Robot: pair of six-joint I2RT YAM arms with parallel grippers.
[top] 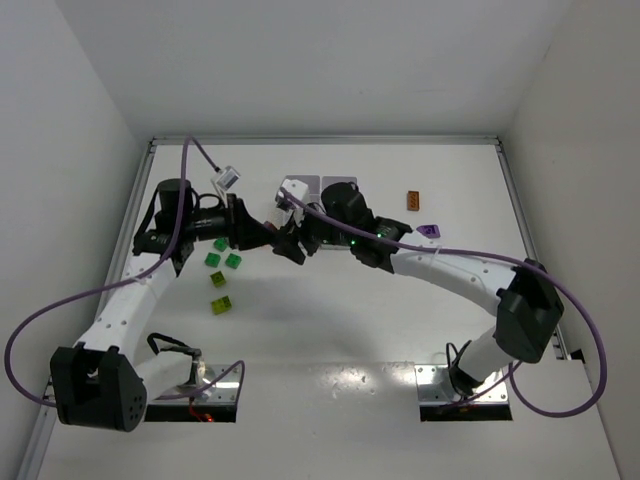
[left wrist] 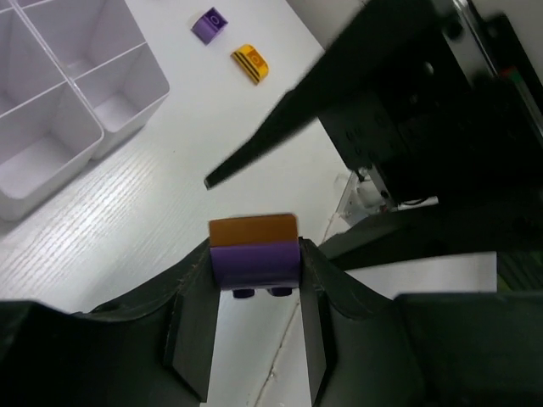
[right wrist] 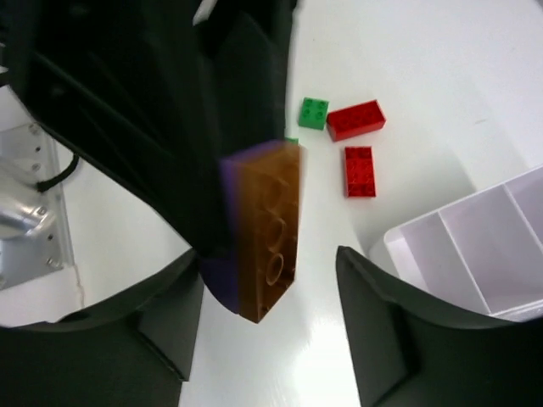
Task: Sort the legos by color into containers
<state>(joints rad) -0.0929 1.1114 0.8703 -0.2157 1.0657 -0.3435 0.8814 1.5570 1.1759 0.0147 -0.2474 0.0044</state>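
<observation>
Left gripper [left wrist: 254, 270] is clamping a two-brick clump [left wrist: 253, 231]: the purple brick is sitting between the fingers, the orange-brown brick is stacked on its far side, and both are hanging above the table [top: 350, 330]. Right gripper [right wrist: 267, 254] is facing it nose to nose with jaws standing wide, straddling the same clump. In the right wrist view one finger [right wrist: 373, 314] is showing a clear gap to the orange-brown face. The other finger is sitting right beside the purple side; cannot tell whether it is touching. From overhead both grippers are meeting mid-table, just in front of the white tray [left wrist: 69, 81], which the arms are mostly hiding in that view. The left wrist view is showing the tray's square compartments off to one side of the clump. Beyond the tray a loose purple brick [left wrist: 209, 23] and a loose orange brick [left wrist: 249, 64] are lying near each other but not touching. The right wrist view is showing two red bricks [right wrist: 360, 170] lying flat on the table near the tray's corner, with a small green brick [right wrist: 313, 113] just beside one of them. Overhead, a group of green bricks [top: 233, 260] is lying under the left forearm, with a lime-yellow brick [top: 221, 305] a little nearer the bases.
</observation>
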